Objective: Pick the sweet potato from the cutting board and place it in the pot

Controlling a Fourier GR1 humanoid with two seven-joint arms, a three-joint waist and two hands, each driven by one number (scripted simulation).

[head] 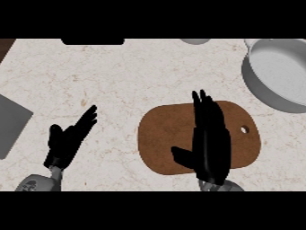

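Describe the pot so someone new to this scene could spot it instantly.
Start at the pale marble counter and look to its far right corner. Beyond the brown cutting board sits the pot: the only round, grey, deep-walled vessel there, partly cut off by the view's edge.

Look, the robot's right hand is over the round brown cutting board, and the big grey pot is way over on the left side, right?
Not quite. The pot sits at the counter's upper right, as the head view shows. The right hand is indeed over the brown cutting board.

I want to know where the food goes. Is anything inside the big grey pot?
No, the pot at the counter's top right shows only its bare pale inside, with nothing lying in it.
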